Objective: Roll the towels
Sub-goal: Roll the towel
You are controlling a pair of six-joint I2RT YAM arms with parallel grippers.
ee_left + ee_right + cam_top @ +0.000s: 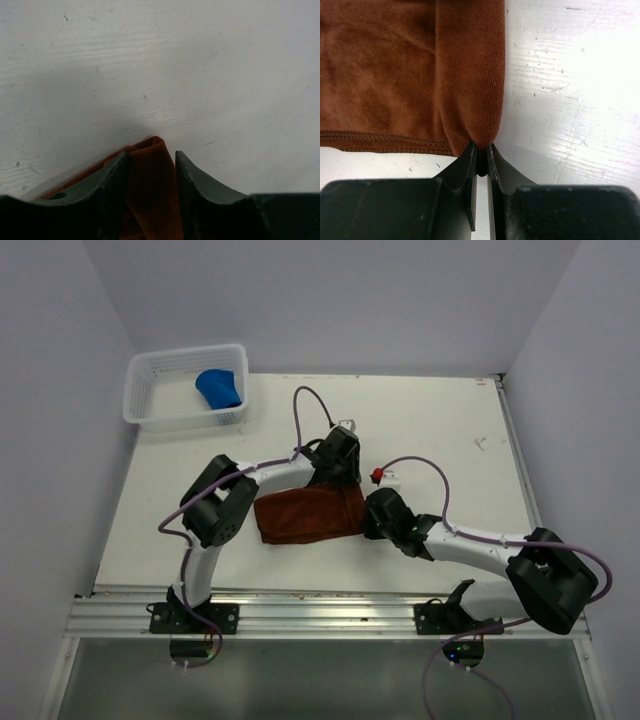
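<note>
A rust-brown towel (303, 515) lies mid-table, its right edge folded over into a thick rolled strip (472, 65). My left gripper (341, 480) stands at the strip's far end. In the left wrist view a fold of the brown cloth (150, 175) fills the space between the left gripper's (151, 162) fingers, which are partly open. My right gripper (364, 519) holds the strip's near end, and in the right wrist view that gripper (481, 152) pinches the cloth tight. A royal blue towel (220, 388) lies bunched in the basket.
A white mesh basket (185, 421) stands at the far left corner of the table. A small red and white part of my right arm sits just right of the left gripper. A metal rail (330, 605) runs along the near edge.
</note>
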